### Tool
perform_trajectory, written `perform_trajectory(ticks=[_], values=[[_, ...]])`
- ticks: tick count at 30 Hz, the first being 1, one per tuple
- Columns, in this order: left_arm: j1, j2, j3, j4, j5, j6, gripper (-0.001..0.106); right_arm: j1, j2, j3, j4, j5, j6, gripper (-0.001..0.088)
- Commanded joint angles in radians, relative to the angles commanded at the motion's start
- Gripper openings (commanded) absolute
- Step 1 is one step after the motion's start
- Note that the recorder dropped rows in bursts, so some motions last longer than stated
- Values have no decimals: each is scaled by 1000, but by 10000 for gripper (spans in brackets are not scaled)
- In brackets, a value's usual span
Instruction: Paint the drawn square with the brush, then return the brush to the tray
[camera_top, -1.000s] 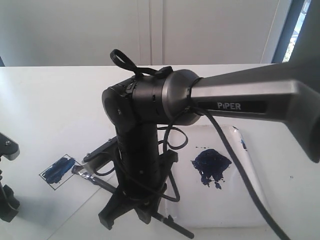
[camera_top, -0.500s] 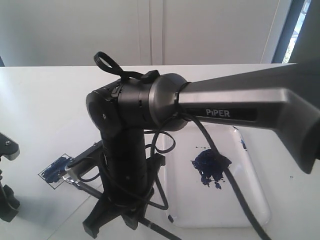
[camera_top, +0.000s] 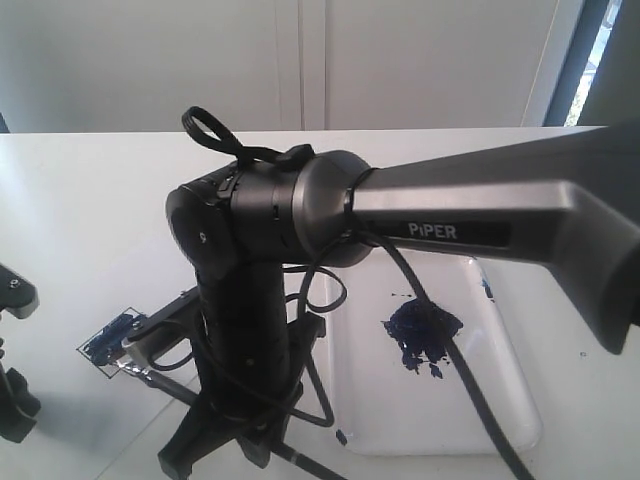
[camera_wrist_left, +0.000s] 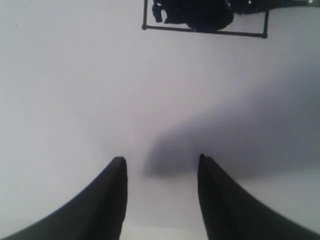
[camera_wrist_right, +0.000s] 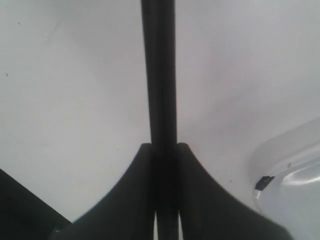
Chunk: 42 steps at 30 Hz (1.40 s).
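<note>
**Ana:** What fills most of the exterior view?

**Ben:** The white table (camera_top: 90, 190). Above it is the right arm (camera_top: 470, 215), a grey link marked PiPER coming in from 3 o'clock. Its black wrist bends down over the middle and hides the table's centre. A black cable (camera_top: 408, 272) hangs from it and runs down across the tray toward 5 o'clock.

**Ana:** And the tray?

**Ben:** The tray (camera_top: 400, 400) lies flat at 4 o'clock. The arm covers its upper left corner. A dark blue paint blot (camera_top: 420, 330) sits in its upper half, partly crossed by that cable.

**Ana:** What about the grippers?

**Ben:** The left gripper (camera_wrist_left: 160, 158) has its fingers apart with nothing between them. It is over bare white surface. The right gripper (camera_wrist_right: 164, 146) is clamped on the brush (camera_wrist_right: 159, 75), with both fingers pressed against the black handle.

**Ana:** Where does the brush lie?

**Ben:** It slants low from 6 o'clock up toward 8 o'clock, passing under the wrist. Its metal end comes out beside the drawn square (camera_top: 108, 342), which sits at 8 o'clock well apart from the tray and is streaked blue inside. A housing on the wrist covers the square's right side. I cannot tell whether the bristles touch the paper.

**Ana:** Anything smaller?

**Ben:** A small dark mark (camera_wrist_right: 263, 182) on the tray's corner, near the handle.
</note>
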Motion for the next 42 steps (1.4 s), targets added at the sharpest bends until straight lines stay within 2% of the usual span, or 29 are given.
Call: perform_trajectory(ticks=[8,15,22,42], values=[[-101,-36,2,7,52,41,498,2,0,0,-56,0,14,0],[-103,-33,2,18,52,53,498,2,0,0,-52,0,22,0],[-103,30,2,23,33,52,498,2,-4,0,-49,0,28,0],[-103,31,2,23,22,51,498,2,4,4,-57,0,31,0]])
